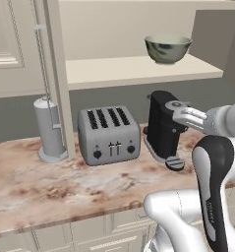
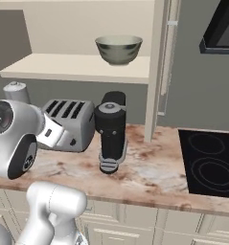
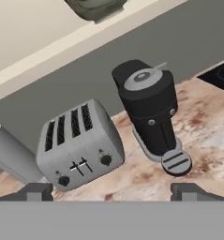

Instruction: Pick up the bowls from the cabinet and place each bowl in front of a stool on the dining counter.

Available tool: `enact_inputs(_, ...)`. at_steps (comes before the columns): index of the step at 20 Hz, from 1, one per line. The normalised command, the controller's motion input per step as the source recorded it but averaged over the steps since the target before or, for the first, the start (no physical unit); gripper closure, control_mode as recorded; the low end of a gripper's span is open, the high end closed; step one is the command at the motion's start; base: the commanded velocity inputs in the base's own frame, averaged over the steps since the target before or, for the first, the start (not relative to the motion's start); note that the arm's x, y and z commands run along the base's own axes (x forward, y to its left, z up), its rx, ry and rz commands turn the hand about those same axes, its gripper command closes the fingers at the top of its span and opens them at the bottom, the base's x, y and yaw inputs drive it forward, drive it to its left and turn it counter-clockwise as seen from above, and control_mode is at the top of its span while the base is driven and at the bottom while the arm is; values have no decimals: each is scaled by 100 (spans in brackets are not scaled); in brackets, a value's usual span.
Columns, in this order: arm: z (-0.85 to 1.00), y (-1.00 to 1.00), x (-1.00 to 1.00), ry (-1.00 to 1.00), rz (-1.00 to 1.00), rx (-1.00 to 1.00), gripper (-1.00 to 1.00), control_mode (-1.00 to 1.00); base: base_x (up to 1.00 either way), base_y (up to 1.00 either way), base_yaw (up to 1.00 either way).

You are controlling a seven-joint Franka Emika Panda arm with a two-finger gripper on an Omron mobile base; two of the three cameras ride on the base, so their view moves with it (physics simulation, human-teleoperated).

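One bowl [image 1: 168, 48] [image 2: 119, 49], dark grey-green with a pale inside, stands upright on the pale shelf of the cabinet [image 1: 138, 71] [image 2: 77, 67]. The cabinet's panelled door [image 1: 11, 44] is swung open to the left. In the hand view the bowl [image 3: 97, 8] is cut off by the top edge, high above my gripper [image 3: 113, 194]. The two fingertips stand wide apart with nothing between them. My gripper is open, low over the worktop and facing the appliances under the shelf. The stool and the dining counter are out of view.
Under the shelf, on the marble worktop [image 1: 50, 187], stand a silver toaster [image 1: 109, 135] [image 3: 78, 143], a black coffee machine [image 1: 163, 128] [image 2: 111, 136] [image 3: 151, 112] and a grey paper-towel holder [image 1: 50, 130]. A black hob [image 2: 211, 162] lies to the right.
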Motion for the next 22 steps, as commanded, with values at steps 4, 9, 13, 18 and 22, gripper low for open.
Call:
enact_inputs(4,54,-6,0,0,-3,0,-100,-100,0,0,0)
enact_inputs(9,60,-14,10,1,-1,0,-100,-100,0,0,0)
enact_inputs(13,38,-10,21,3,0,0,-100,-100,0,0,0)
enact_inputs(18,22,-9,38,-1,-3,0,-100,-100,0,0,0)
enact_inputs(22,11,0,51,-6,-1,0,-100,-100,0,0,0)
